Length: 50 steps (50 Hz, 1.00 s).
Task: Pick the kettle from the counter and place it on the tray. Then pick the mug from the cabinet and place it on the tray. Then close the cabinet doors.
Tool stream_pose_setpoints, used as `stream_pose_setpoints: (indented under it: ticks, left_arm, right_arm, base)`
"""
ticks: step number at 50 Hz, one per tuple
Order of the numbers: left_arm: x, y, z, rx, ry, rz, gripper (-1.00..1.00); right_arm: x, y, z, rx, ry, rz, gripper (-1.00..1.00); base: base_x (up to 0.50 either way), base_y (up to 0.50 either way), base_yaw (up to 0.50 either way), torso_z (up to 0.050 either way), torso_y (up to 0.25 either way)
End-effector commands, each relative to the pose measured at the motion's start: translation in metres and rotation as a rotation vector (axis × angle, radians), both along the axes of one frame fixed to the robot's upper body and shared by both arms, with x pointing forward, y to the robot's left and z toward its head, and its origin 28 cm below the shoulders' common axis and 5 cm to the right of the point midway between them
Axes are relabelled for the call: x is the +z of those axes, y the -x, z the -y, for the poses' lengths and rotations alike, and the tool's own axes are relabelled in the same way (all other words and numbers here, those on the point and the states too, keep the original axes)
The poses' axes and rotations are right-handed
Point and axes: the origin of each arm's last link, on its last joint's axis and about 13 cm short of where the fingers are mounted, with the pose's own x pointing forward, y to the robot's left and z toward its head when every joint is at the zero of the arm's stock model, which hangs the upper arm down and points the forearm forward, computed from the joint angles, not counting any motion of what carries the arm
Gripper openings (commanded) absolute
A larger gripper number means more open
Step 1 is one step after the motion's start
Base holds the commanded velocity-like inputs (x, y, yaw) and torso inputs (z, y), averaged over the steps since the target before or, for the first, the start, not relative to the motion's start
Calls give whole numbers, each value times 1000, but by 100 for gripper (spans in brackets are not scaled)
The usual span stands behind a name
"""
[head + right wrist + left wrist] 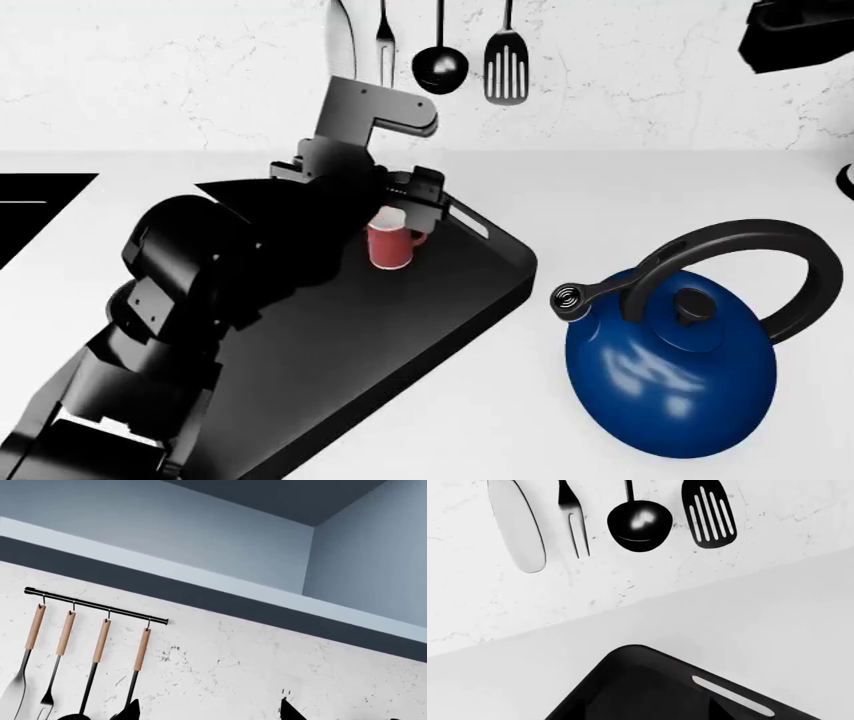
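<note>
1. Kettle (667,375): neither of my jaws has it. It sits on the counter (641,190), just beside the right rim of the tray (441,330) and not on it.
2. My left gripper (407,195) hangs over the far end of the tray, right by the mug (388,243), which stands upright on the tray. I cannot tell whether those jaws are spread or pressed together. My arm hides them in the head view, and the left wrist view shows the tray's corner and its slot handle, the counter and the utensils on the wall.
3. My right gripper (794,35) is up high, well apart from the kettle. Its own camera shows wall and cabinet, so I cannot tell how its jaws stand.
4. I judge the kettle to be heavy, rigid and top-loaded. Its glossy round body looks too wide and slick to pinch.
5. The arched black handle (747,245) is the place to grip, at its crown above the lid knob, so the body hangs level and does not swing.
6. The counter is flat, plain and white, and I see nothing between kettle and tray. The near half of the tray is bare, so there is room clear of the mug.
7. Further out, utensils (441,60) hang on the marbled wall (174,70), and a dark basin (34,200) lies at the far left.
</note>
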Motion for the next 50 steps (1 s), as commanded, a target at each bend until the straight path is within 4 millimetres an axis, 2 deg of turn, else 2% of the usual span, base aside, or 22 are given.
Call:
stream_pose_setpoints:
  ticks: [1,13,15,18,23,29,34,38,50]
  left_arm:
    - [1,-3,-3,12,11,-2,100]
    - [1,-5,-5,16,13,0,100]
    - [36,5,-14,-29,67,89,100]
    - [65,16,-23,-75,93,157,100]
    - [87,32,-33,-124,74,212,100]
    - [106,46,-42,-153,61,263,100]
    - [111,56,-45,-213,43,271,100]
    - [108,65,-46,-286,-1,284,100]
    - [101,88,-47,-499,19,301,100]
  right_arm:
    - [-1,-2,-1,2,0,-4,100]
    - [-3,-3,-1,2,-1,-7,100]
    - [-4,-4,0,2,-5,-10,100]
    - [-4,-3,0,3,-7,-10,100]
    - [-4,-1,0,3,-10,-9,100]
    - [-4,3,1,2,-15,-6,100]
    - [-4,4,2,2,-15,-4,100]
    - [-4,5,3,-2,-18,-5,100]
    - [-4,8,6,-12,-25,-1,100]
  base:
    - [0,0,0,0,0]
    - [0,0,0,0,0]
    - [0,0,0,0,5]
    - [0,0,0,0,0]
    - [0,0,0,0,0]
    - [0,0,0,0,0]
    - [0,0,0,0,0]
    - [0,0,0,0,0]
    - [0,0,0,0,0]
